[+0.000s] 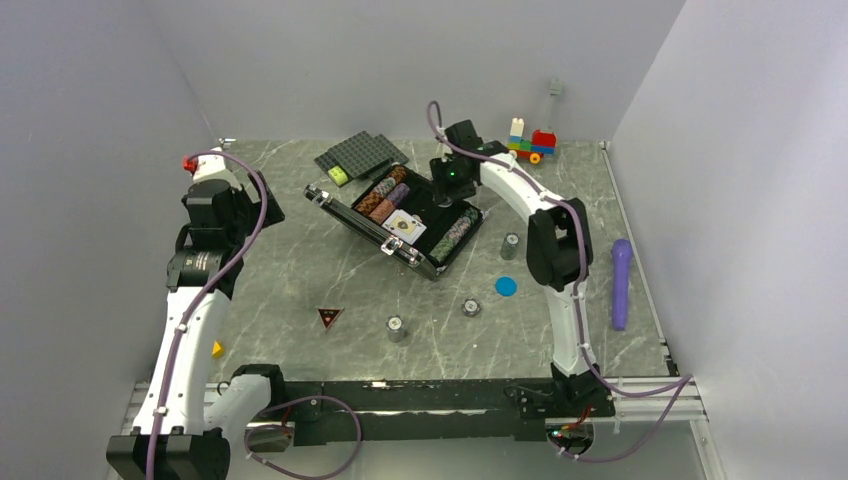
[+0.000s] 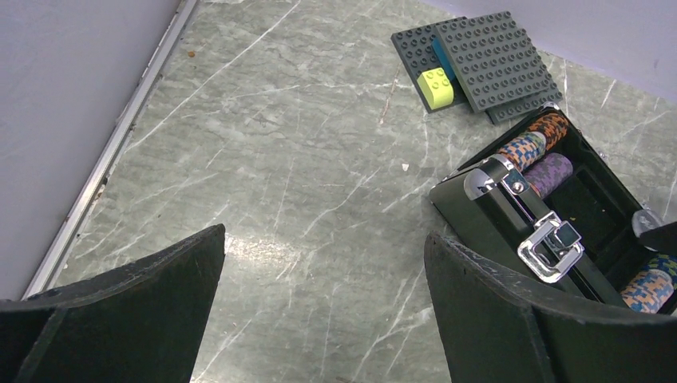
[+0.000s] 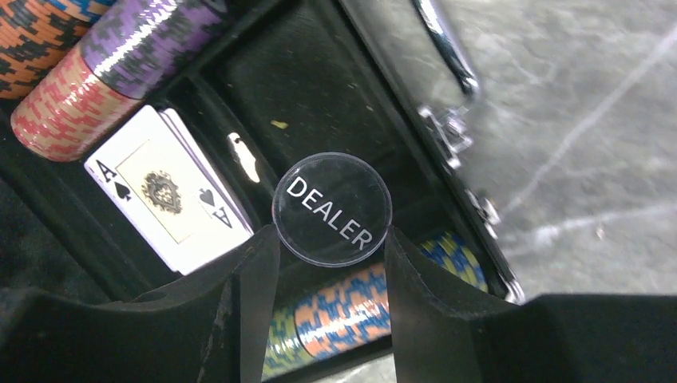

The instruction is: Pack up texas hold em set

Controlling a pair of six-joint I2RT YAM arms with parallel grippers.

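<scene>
The black briefcase (image 1: 360,222) lies open at the table's middle back, with silver latches (image 2: 551,243). It holds multicoloured chip rows (image 1: 385,193) and cards (image 1: 405,226). My right gripper (image 3: 331,247) hovers over the case's inside (image 1: 447,185). It is shut on a clear round "DEALER" button (image 3: 331,207), above the cards (image 3: 164,191) and a chip row (image 3: 359,311). My left gripper (image 2: 323,263) is open and empty over bare table left of the case (image 1: 250,212). Three small grey chip stacks (image 1: 510,246) (image 1: 471,307) (image 1: 396,328) and a blue disc (image 1: 506,286) stand on the table.
Dark grey studded baseplates (image 1: 362,153) with a yellow-green brick (image 1: 339,176) lie behind the case. A brick toy car (image 1: 530,143) stands at the back right. A purple stick (image 1: 621,282) lies at the right edge. A black triangle (image 1: 330,317) and a small yellow piece (image 1: 216,349) lie near the front.
</scene>
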